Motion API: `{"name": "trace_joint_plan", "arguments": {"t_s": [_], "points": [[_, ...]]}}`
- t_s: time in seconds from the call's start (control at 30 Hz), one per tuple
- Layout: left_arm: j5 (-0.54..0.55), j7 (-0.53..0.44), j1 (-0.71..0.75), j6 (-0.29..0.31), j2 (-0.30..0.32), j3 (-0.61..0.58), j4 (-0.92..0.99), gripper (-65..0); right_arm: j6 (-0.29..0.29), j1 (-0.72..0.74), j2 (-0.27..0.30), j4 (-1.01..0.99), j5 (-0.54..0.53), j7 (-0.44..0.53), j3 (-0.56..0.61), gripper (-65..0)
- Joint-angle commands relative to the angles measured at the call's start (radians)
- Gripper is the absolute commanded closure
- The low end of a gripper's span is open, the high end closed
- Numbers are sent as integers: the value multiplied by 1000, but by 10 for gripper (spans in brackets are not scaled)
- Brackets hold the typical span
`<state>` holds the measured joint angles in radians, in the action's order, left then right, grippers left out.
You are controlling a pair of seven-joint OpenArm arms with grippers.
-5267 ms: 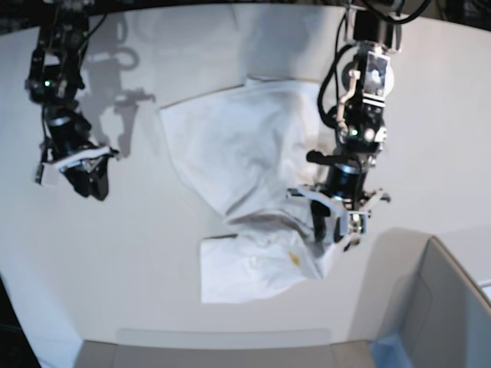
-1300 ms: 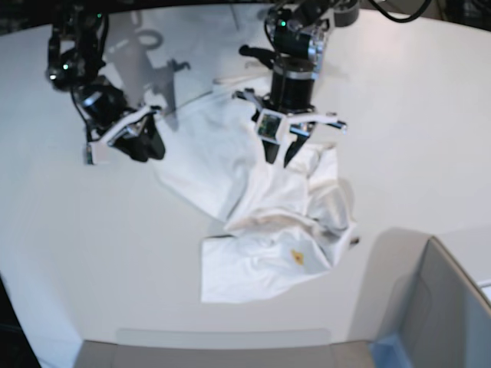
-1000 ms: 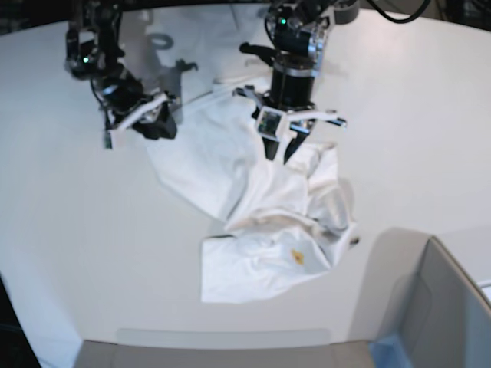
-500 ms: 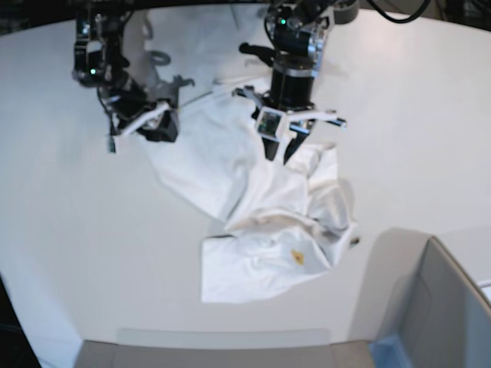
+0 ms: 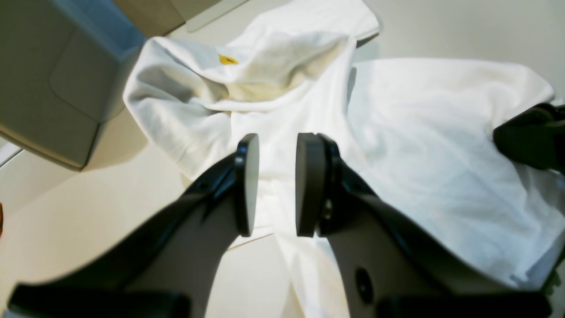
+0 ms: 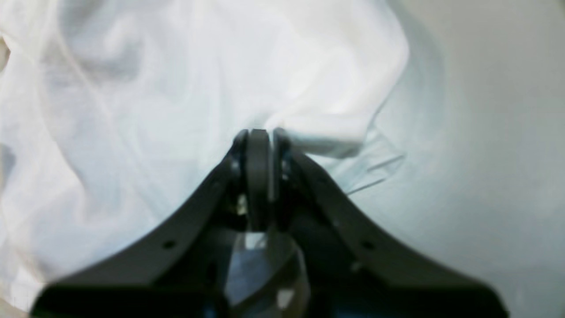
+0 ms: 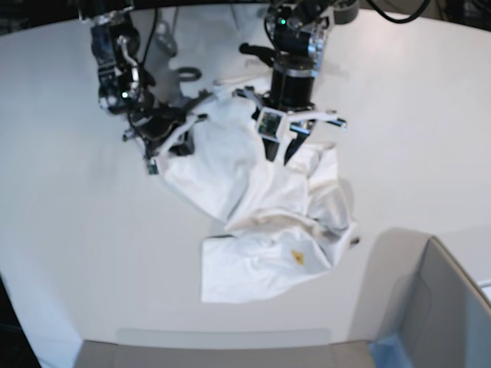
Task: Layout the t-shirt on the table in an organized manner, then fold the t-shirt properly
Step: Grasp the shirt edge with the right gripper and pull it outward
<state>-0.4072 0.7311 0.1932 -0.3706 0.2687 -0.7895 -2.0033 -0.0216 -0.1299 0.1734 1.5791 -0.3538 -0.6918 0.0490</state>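
Since the earlier frames the right gripper, on the left of the base view, has come in from the bare desk to the far left corner of the t-shirt, and its jaws have closed; the right wrist view shows them pinched together on a fold at the cloth's edge, so it grips the t-shirt. This looks like a hold taken at one corner so the cloth can be drawn outward and spread flat. Moving rightward, the t-shirt lies crumpled in the middle of the desk, one flat panel under the two arms and a bunched, doubled-over part nearer the camera, with a small yellow mark of the print showing. The left gripper hangs over the middle of the cloth with its jaws parted; in the left wrist view the t-shirt runs between and under the pads, but whether they pinch it I cannot tell. Probably it pins or lifts the centre while the other side pulls. Farther right, a grey box stands at the desk's corner, close to the bunched part, which could crowd the spreading there.
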Motion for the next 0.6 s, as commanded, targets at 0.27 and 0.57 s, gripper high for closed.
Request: {"name": "trace_joint_plan", "arguments": {"t_s": [0.27, 0.57], "points": [[-17, -25, -5, -14, -3, 3, -21, -154, 15, 14, 8, 60, 29, -211, 4, 0], [-17, -25, -5, -14, -3, 3, -23, -154, 15, 11, 10, 205, 31, -208, -57, 0]]}}
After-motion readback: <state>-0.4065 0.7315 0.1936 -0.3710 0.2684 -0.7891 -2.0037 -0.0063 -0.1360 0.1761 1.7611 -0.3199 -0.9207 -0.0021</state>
